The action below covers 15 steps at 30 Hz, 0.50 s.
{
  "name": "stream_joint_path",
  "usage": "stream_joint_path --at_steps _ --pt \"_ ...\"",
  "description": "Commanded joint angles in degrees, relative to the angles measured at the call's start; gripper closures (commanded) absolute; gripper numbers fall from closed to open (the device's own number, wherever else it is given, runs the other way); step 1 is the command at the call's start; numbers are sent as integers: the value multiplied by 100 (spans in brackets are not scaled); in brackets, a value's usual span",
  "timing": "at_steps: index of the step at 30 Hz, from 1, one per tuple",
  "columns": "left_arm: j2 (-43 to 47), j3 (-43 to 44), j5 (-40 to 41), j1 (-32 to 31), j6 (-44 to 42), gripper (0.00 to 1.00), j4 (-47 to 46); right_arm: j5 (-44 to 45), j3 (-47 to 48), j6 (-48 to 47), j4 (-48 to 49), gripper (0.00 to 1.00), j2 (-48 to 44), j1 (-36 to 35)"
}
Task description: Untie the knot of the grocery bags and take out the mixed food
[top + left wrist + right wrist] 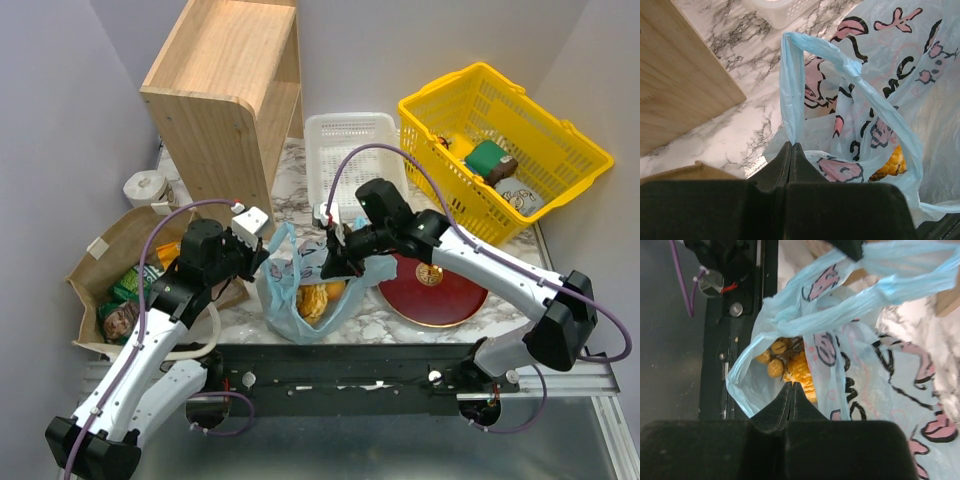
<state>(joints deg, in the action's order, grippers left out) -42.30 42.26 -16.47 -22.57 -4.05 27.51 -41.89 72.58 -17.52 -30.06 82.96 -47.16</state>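
At centre frame the light blue plastic bag [285, 300] is held open, pinched by the clenched left tool [791, 146]. It appears untied, so the right tool is free for the pastry [801, 372].

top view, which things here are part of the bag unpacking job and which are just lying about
Job: blue plastic bag, food inside it, brown paper bag, snack packets in it.
Lying about: yellow basket, white basket, wooden shelf, red plate, tape roll.
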Motion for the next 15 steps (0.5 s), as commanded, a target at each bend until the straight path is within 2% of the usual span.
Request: stream_joint_path --at_steps 1,4,5,6,8,11,15 --pt "143 -112 -374 94 379 100 -298 -214 -550 283 0 100 133 -206" --pt "205 -139 -375 165 730 100 -395 31 -1016 669 228 96 98 -425" --pt "222 -148 -375 235 748 100 -404 75 -1096 775 290 76 98 -452" --pt "231 -139 -383 261 731 100 -387 154 -1140 872 352 65 124 -470" --pt "214 -87 -401 297 661 100 -282 286 -1106 1048 352 51 246 -470" --pt "222 -42 -489 323 599 100 -176 707 -991 1417 475 39 466 -470" --pt "275 -104 -743 411 730 100 -211 1244 -675 1734 633 32 826 -452"
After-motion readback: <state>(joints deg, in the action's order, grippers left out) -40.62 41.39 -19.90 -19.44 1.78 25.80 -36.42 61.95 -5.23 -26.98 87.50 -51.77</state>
